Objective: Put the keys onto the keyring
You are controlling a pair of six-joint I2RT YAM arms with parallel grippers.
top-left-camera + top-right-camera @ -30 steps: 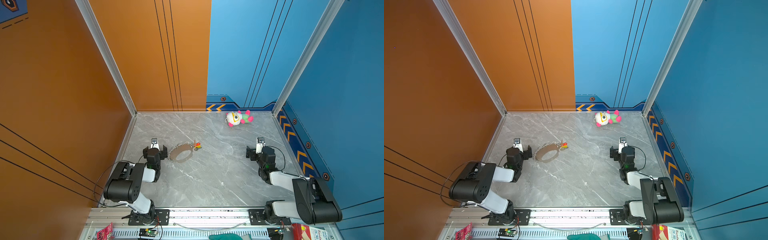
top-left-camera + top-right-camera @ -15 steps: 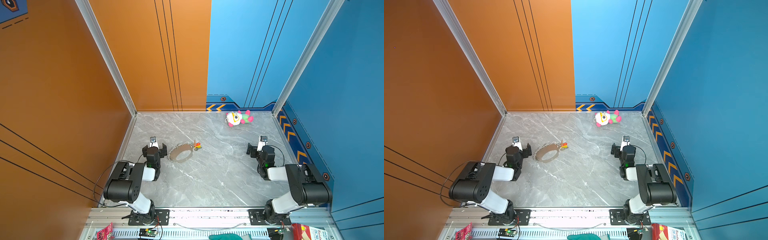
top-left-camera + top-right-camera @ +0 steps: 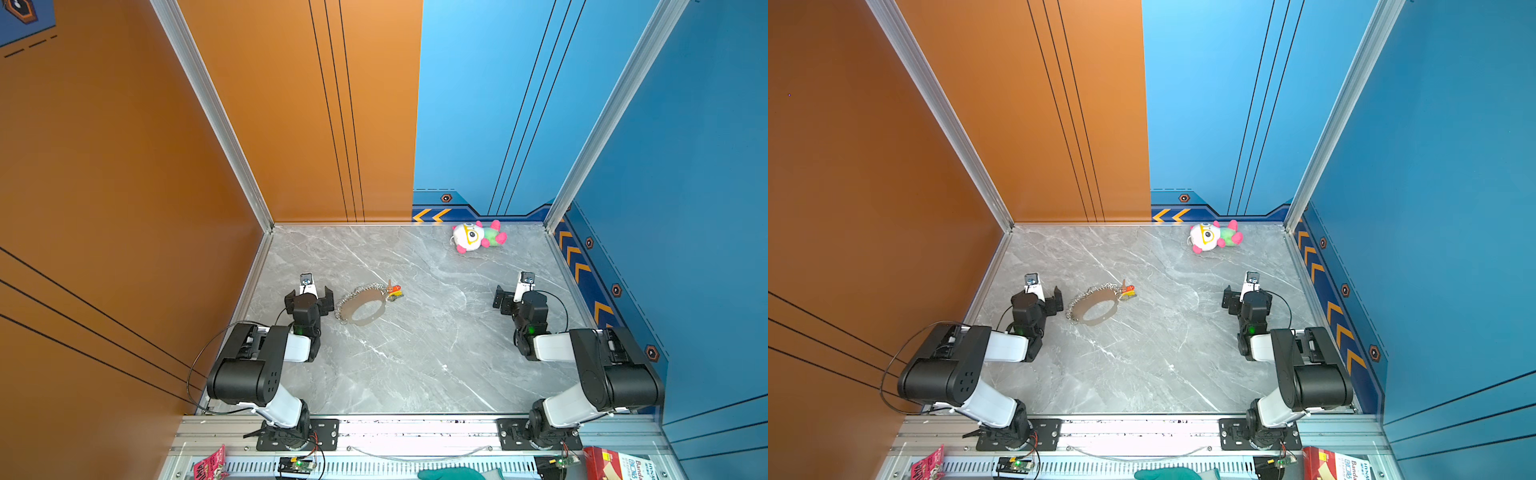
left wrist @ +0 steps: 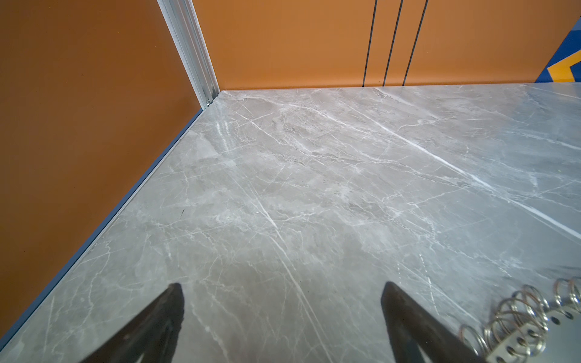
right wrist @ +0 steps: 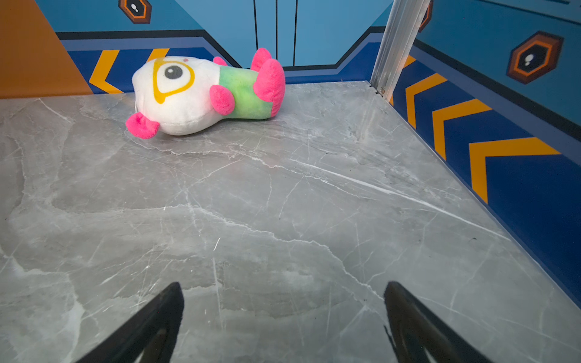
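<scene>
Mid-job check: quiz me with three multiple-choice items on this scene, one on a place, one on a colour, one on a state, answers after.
1. Where do the keys lie relative to the keyring?
A) inside its hole
B) well apart from it
C) at its edge, on the side away from the left pincer

2. The keys' heads are:
A) blue and green
B) yellow and red-orange
C) black and white

3. The left pincer and the right pincer are:
A) both open, empty
B) both shut on keys
C) left shut on the keyring

Answers: 1 C, both top views show them at the ring's edge farthest from that pincer; 2 B, those colours show in both top views; 3 A, each wrist view shows jaws spread over bare table.
</scene>
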